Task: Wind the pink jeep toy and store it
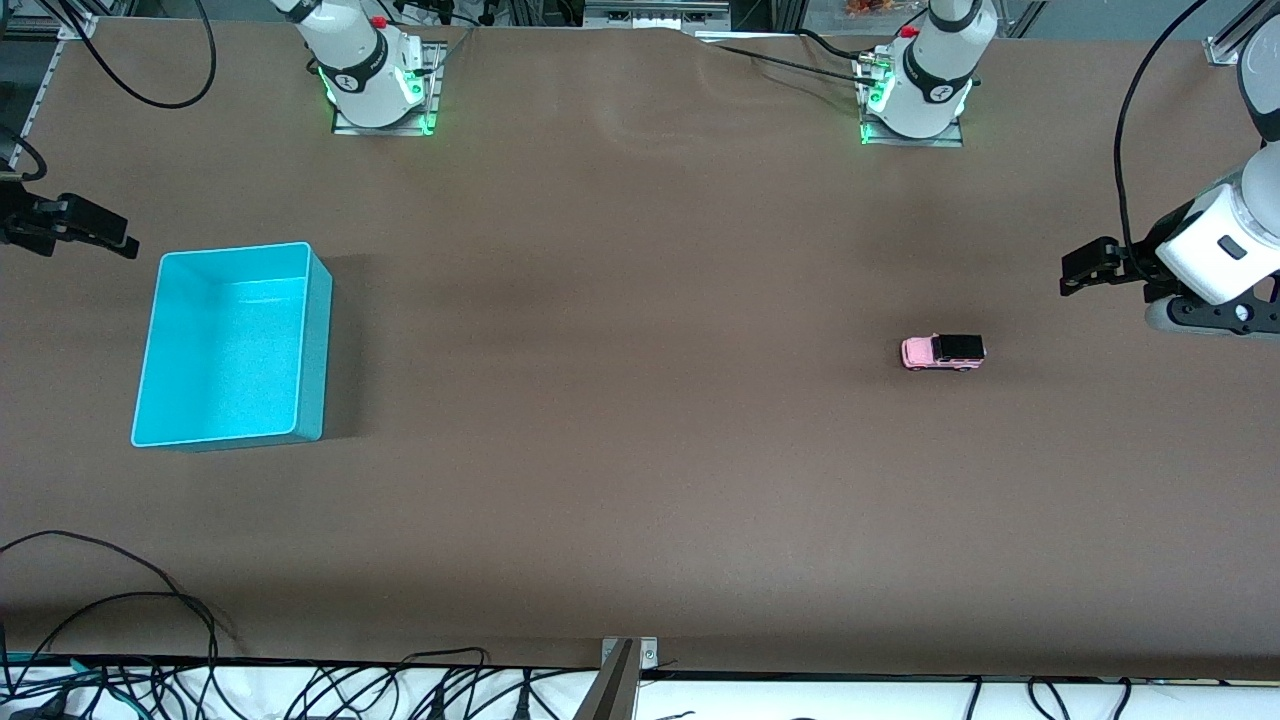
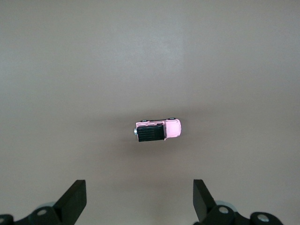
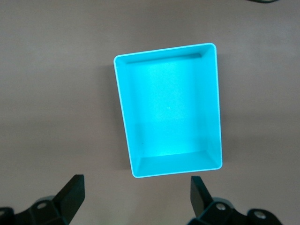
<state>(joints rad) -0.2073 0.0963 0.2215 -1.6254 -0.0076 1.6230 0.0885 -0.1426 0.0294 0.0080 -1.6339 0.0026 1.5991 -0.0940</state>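
Note:
The pink jeep toy (image 1: 943, 352) stands on its wheels on the brown table toward the left arm's end; its black roof shows in the left wrist view (image 2: 157, 131). My left gripper (image 1: 1085, 270) hangs open in the air beside it, at the table's end, with nothing between its fingers (image 2: 76, 199). The turquoise bin (image 1: 232, 345) sits empty toward the right arm's end, seen from above in the right wrist view (image 3: 169, 110). My right gripper (image 1: 95, 232) is open and empty, up in the air by the bin's end of the table.
Black cables (image 1: 120, 610) trail along the table edge nearest the front camera. A metal bracket (image 1: 628, 660) sticks up at the middle of that edge. Both arm bases (image 1: 372, 75) stand along the edge farthest from the front camera.

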